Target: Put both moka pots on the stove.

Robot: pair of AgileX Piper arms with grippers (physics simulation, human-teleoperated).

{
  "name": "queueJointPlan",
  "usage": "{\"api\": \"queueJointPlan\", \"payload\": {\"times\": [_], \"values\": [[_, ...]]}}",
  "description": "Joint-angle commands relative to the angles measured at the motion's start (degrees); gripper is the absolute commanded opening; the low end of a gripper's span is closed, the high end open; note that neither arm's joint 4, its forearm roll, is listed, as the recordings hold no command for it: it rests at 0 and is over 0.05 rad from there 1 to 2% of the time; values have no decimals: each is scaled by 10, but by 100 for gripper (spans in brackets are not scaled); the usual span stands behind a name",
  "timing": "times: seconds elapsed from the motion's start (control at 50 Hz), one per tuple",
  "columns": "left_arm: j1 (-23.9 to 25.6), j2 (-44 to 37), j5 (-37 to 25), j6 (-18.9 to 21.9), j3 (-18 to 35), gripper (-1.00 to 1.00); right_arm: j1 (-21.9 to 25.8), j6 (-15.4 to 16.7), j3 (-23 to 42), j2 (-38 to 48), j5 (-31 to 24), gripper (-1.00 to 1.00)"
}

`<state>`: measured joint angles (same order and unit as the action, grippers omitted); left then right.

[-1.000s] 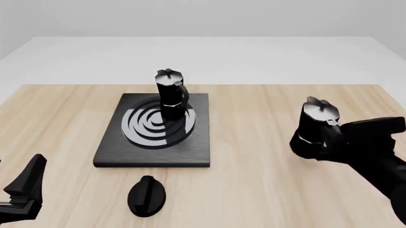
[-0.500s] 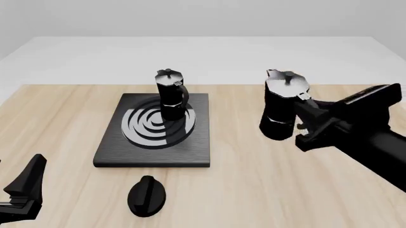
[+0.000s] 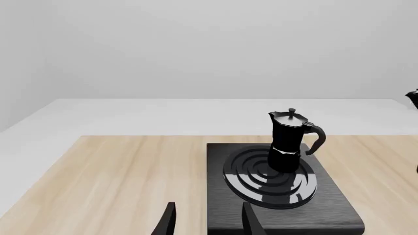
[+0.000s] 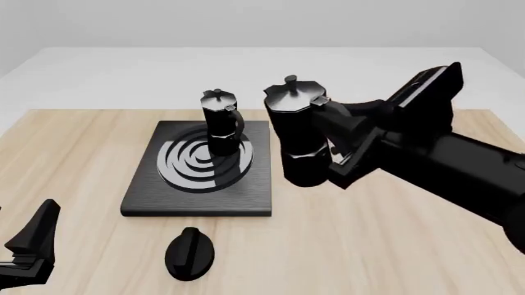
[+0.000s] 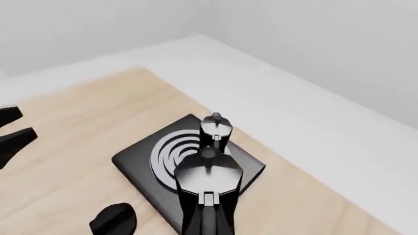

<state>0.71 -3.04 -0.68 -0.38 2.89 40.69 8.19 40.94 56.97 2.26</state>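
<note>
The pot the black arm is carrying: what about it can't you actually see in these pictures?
- Front view: the carried moka pot's handle side is covered by the right gripper, so the finger contact is hidden.
- Right wrist view: its lid and much of its body show; the rest is cut off at the frame edge.
- Left wrist view: it cannot be made out there.

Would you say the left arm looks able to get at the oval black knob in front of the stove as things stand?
Probably yes. The left gripper sits low near the table's front-left, open and empty, and the knob lies just to its right with only bare wood between them. The right gripper is busy holding the second pot farther back.
</note>
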Motion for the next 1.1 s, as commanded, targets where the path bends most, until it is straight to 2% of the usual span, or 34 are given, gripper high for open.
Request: {"api": "queueJointPlan", "payload": {"times": [0.02,0.14,0.32,0.66,0.84,1.1], "values": [[0,0,0,0,0,100,62,-4,62,34,5,-100],[0,0,0,0,0,100,76,0,78,46,5,-100],[0,0,0,0,0,100,83,-13,119,87,13,-100],[0,0,0,0,0,100,70,-28,197,190,34,-100],[0,0,0,0,0,100,85,-32,234,236,34,-100],[0,0,0,0,0,100,100,-55,288,298,28,-100]]}}
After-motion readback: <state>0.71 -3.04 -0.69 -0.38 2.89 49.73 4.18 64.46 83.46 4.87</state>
